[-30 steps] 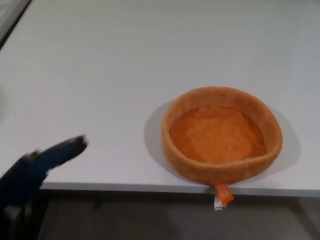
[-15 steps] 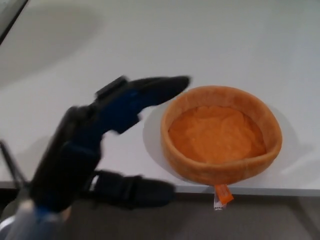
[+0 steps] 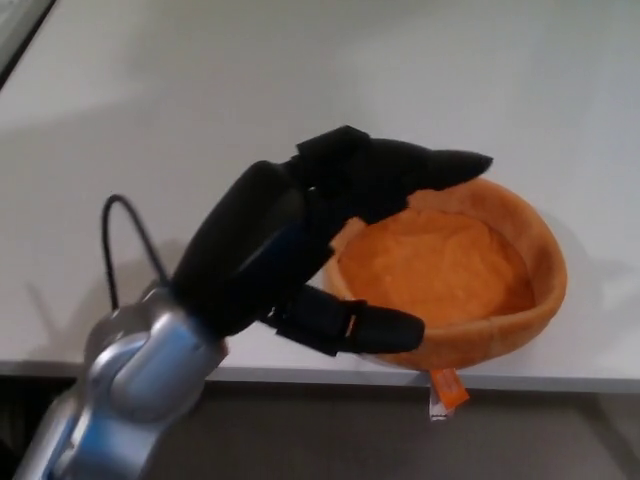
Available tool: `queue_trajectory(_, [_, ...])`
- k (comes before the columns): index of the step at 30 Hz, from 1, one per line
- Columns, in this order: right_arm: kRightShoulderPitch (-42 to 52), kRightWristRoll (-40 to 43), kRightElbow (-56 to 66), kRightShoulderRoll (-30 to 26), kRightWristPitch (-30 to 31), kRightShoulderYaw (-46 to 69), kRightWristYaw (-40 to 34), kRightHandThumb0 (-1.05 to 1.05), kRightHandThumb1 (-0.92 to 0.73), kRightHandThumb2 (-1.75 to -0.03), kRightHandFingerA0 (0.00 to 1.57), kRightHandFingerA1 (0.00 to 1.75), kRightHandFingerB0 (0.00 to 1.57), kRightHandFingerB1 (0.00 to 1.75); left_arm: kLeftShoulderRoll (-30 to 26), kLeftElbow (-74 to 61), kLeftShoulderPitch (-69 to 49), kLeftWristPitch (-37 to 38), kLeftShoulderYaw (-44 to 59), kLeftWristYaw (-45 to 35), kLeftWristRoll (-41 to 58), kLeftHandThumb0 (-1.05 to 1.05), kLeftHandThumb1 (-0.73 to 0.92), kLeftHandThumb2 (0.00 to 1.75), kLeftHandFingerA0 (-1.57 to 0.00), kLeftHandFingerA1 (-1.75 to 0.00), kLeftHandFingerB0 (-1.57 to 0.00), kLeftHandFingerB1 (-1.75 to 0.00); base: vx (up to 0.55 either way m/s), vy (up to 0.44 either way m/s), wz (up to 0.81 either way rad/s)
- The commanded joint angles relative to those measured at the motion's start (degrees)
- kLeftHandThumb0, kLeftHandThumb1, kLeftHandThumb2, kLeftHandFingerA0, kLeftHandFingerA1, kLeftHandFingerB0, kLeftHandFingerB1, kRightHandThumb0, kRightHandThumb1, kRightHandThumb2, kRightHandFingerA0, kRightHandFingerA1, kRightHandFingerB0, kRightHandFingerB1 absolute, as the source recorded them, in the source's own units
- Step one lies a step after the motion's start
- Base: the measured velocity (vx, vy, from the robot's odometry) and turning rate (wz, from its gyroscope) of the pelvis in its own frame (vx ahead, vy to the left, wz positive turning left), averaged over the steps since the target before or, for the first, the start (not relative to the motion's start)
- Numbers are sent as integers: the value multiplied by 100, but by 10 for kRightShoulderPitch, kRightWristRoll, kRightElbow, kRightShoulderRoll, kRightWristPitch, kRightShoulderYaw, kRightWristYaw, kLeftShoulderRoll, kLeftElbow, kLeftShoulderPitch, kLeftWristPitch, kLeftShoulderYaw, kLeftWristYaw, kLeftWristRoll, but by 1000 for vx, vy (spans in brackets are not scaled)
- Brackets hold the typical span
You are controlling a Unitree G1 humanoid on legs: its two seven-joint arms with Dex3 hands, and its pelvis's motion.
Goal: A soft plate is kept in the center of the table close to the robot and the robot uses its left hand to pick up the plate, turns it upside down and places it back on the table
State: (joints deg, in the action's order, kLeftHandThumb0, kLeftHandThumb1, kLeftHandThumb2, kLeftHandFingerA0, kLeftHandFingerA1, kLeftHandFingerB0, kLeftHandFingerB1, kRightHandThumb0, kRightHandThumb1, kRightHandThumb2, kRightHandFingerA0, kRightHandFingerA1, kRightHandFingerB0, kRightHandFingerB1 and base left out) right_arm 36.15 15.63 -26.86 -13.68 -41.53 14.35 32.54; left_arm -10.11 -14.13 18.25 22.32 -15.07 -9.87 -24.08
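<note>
The soft orange plate (image 3: 450,270) lies right side up near the table's front edge, a little right of centre, with a small orange tag (image 3: 447,390) hanging over the edge. My left hand (image 3: 320,240) hovers over the plate's left rim. Its fingers (image 3: 430,168) reach across the far rim while the thumb (image 3: 365,328) lies along the near left side. The fingers are apart and hold nothing. The plate's left wall is partly hidden behind the hand. My right hand does not show.
The white table (image 3: 300,70) stretches away behind the plate. Its front edge (image 3: 560,380) runs just under the plate. A thin black cable (image 3: 125,235) loops up from my left wrist.
My left arm has come in from the lower left and swung right. The hand now straddles the plate's left rim. The plate has stayed in place.
</note>
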Motion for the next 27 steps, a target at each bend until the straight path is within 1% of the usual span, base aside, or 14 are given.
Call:
queue_trajectory(1, [10,3,12,1,-12,5,-4,-71,-65,-99,51,56,27,48,-29,90,66,-30,-41,-3,-118,-94,53,75,-39,-47,-34,-38,0,0,0])
queue_trajectory(2, [14,2,20,1,-6,4,-6,-68,-78,-64,59,42,35,33,-29,98,72,-31,-45,-2,-120,-89,65,61,-42,-43,-38,-32,0,0,0])
queue_trajectory(4, [12,-3,14,2,-10,4,-9,-68,-78,-65,60,41,34,32,-30,125,93,-41,-57,-5,-131,-88,66,61,-40,-43,-37,-32,0,0,0])
queue_trajectory(5, [8,-14,4,-1,-21,5,-13,-72,-66,-99,52,55,26,47,-29,135,101,-49,-62,-8,-134,-87,65,61,-40,-42,-38,-32,0,0,0])
queue_trajectory(7, [4,-11,-6,-2,-28,4,-7,-69,-64,-99,52,56,25,47,-28,152,110,-54,-68,-4,-136,-87,64,61,-40,-42,-38,-32,0,0,0])
queue_trajectory(8, [2,-9,-7,-2,-27,3,-5,-69,-79,-65,61,41,32,32,-27,165,119,-57,-73,-3,-140,-86,63,60,-40,-42,-38,-32,0,0,0])
queue_trajectory(10, [-8,-4,-24,-1,-44,6,-1,-66,-64,-97,53,56,26,47,-22,199,141,-66,-87,1,-155,-86,64,61,-40,-42,-38,-32,0,0,0])
queue_trajectory(11, [-7,-8,-23,-2,-39,5,-4,-65,-79,-65,60,41,32,32,-20,214,149,-68,-94,8,-164,-91,52,73,-40,-46,-36,-38,0,0,0])
queue_trajectory(13, [-6,-4,-20,-2,-36,4,-2,-64,-79,-65,60,41,33,32,-19,224,155,-71,-100,14,-172,-87,64,61,-43,-42,-39,-33,0,0,0])
queue_trajectory(14, [-2,-5,-9,-2,-30,3,-5,-66,-80,-65,60,41,33,32,-19,232,160,-77,-107,15,-181,-87,51,93,-36,-50,-30,-43,0,0,0])
queue_trajectory(15, [0,-5,-2,-3,-22,3,-7,-70,-79,-65,59,41,32,31,-16,244,166,-83,-118,19,-196,-94,54,73,-42,-44,-36,-37,0,0,0])
queue_trajectory(25, [4,13,25,0,-5,-1,4,-73,-78,-64,59,43,33,31,-5,302,186,-116,-160,28,-234,-96,56,74,-43,-44,-38,-37,0,0,0])
queue_trajectory(26, [3,8,21,-2,-7,0,0,-72,-63,-98,52,56,26,47,-1,307,185,-119,-164,26,-233,-96,55,74,-43,-45,-38,-37,0,0,0])
queue_trajectory(27, [1,6,18,-3,-10,1,-1,-71,-63,-99,52,56,26,47,1,311,186,-121,-167,26,-234,-96,55,74,-43,-45,-38,-37,0,0,0])
